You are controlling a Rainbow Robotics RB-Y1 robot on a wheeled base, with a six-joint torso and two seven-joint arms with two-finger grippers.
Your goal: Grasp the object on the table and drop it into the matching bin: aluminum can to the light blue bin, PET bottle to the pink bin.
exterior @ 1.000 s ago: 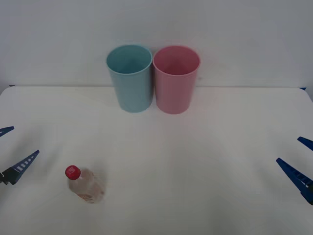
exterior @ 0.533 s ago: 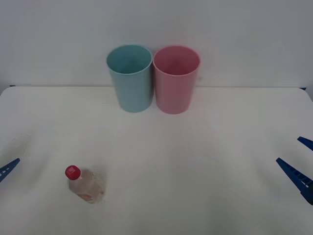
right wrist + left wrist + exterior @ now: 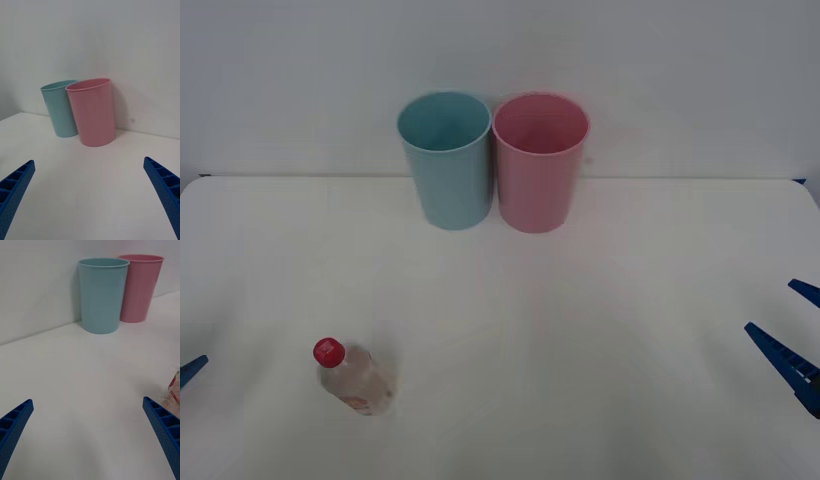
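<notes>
The PET bottle (image 3: 355,377), clear with a red cap and a red-and-white label, stands on the white table (image 3: 510,330) at the front left; its edge (image 3: 174,390) shows in the left wrist view. The light blue bin (image 3: 446,159) and the pink bin (image 3: 539,161) stand side by side at the back centre, also seen as the light blue bin (image 3: 102,294) and pink bin (image 3: 139,287), and the light blue bin (image 3: 61,108) and pink bin (image 3: 93,111). My left gripper (image 3: 89,438) is open at the table's left edge, left of the bottle. My right gripper (image 3: 89,198) is open at the right edge.
A plain white wall (image 3: 500,50) rises right behind the two bins. The wide stretch of table between the bottle and the bins is bare.
My left gripper has drawn back toward the left edge of the front view, until just one fingertip shows. The right gripper, the bottle and the bins have not moved.
</notes>
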